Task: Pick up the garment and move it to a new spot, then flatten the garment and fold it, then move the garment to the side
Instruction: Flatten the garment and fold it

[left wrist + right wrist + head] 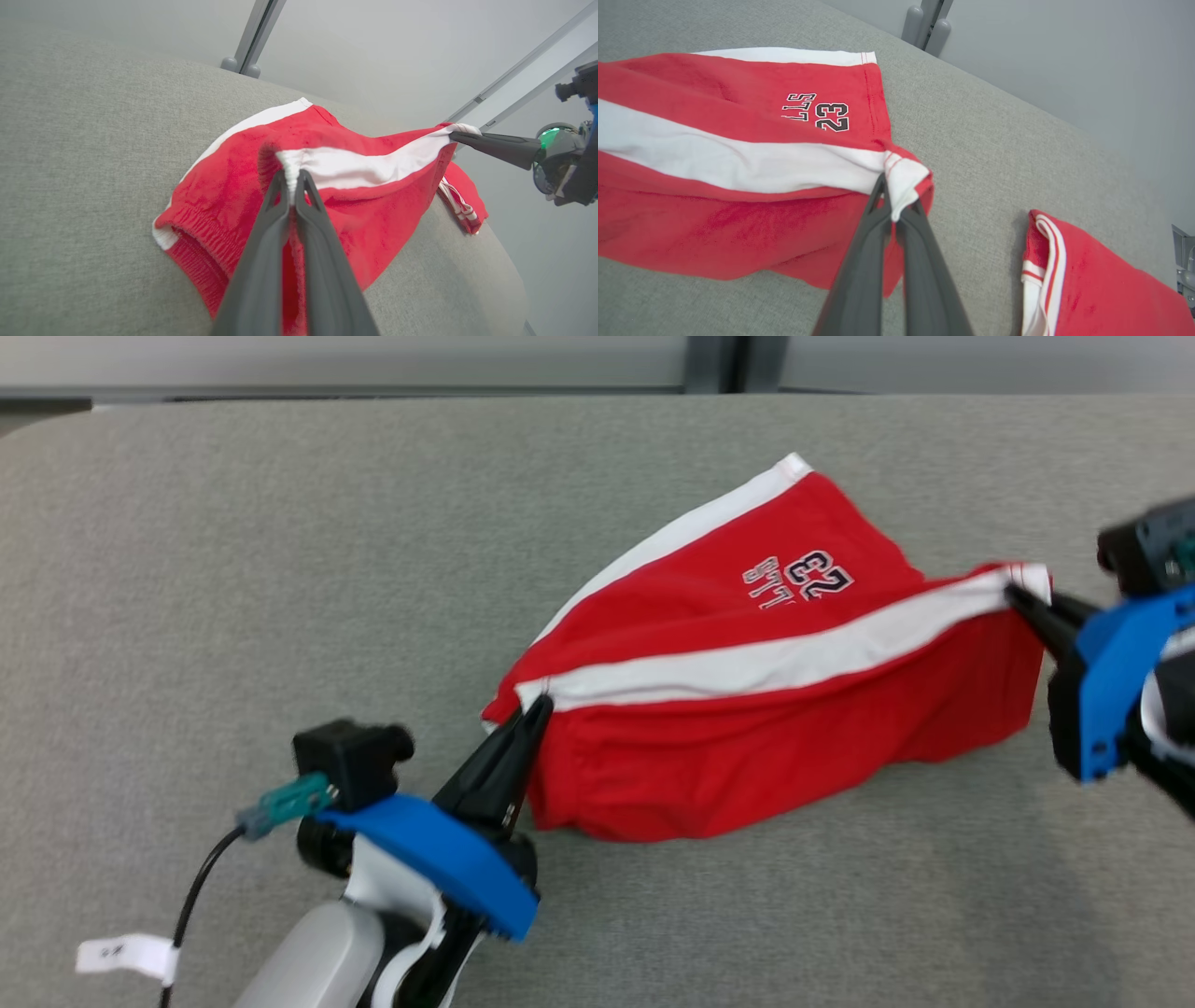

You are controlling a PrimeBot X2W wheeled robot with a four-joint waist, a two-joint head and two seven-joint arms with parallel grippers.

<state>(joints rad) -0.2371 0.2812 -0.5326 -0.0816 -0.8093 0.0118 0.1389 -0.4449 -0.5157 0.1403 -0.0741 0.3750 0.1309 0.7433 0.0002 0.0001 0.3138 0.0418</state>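
Shorts (747, 747), red with white side stripe (794, 658), held up along one seam over grey counter (280, 569), rest of cloth draped on it. Left gripper (541, 703) pressed together on waistband end of stripe; right gripper (1016, 596) pinching leg-hem end. Long axis runs gripper to gripper, left end nearer robot, right end farther back. Folding is under way: depends on keeping that line taut while lowering. Second red garment (1101, 289) lies on counter just past right gripper.

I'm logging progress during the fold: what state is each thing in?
shorts: mid-fold, top edge lifted and stretched between both end effectors, rest on the table.
left end effector: shut on shorts, one end.
right end effector: shut on shorts, other end.
second garment: lying on table, untouched.
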